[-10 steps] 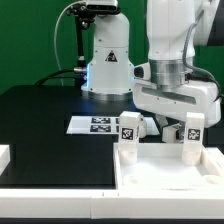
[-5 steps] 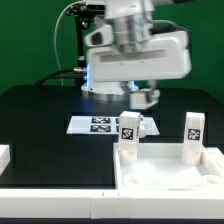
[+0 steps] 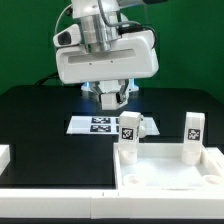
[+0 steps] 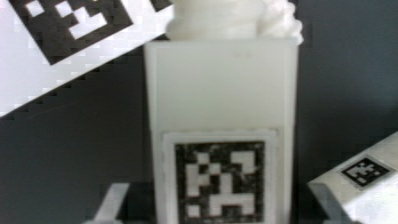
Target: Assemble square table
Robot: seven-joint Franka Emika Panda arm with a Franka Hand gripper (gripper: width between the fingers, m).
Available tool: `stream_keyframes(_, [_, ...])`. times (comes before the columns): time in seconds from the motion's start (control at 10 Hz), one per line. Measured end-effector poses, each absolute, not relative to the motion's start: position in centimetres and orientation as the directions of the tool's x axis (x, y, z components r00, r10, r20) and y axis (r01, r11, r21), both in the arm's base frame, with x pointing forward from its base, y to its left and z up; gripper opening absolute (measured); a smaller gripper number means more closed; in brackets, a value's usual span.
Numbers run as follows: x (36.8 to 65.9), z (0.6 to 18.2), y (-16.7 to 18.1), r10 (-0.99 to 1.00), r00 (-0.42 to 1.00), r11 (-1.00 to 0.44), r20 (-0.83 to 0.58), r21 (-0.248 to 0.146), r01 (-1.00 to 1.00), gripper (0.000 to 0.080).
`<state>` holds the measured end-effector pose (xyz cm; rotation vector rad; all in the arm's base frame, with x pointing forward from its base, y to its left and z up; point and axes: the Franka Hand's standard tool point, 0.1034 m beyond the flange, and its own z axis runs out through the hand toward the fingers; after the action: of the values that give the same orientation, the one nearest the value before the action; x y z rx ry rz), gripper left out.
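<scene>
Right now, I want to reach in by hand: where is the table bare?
Bare: the black table on the exterior view's left, between the marker board and the white piece at the left edge. Crowded: the tabletop with two standing legs, and around the gripper, which seems to hold a third leg.

Black bench (image 3: 40, 125) carries everything. Marker board (image 3: 100, 124) lies flat near centre, tags up. White square tray-like top (image 3: 165, 180) lies flat at near corner on exterior view's right, rim up, near marker board. Small white part (image 3: 147, 126) sits just beside marker board's end, partly hidden. White piece (image 3: 3, 156) at exterior view's left edge, cut by frame. Robot base (image 3: 108, 68) stands at far side.
</scene>
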<state>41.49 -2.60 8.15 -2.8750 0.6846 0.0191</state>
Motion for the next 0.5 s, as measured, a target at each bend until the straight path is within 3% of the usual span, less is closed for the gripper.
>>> stream_keyframes(0.1, [41.4,7.9,-2.8,-0.437,0.898,-0.881,-0.058,-0.173,-0.440,0.0285])
stream_keyframes(0.2, [41.5,6.8,-4.2,-0.285,0.957,-0.947,-0.056,-0.139,-0.290,0.0285])
stream_keyframes(0.5, [41.8,2.3,-10.2,-0.087,0.996,-0.995,-0.036,-0.039,-0.088,0.0285])
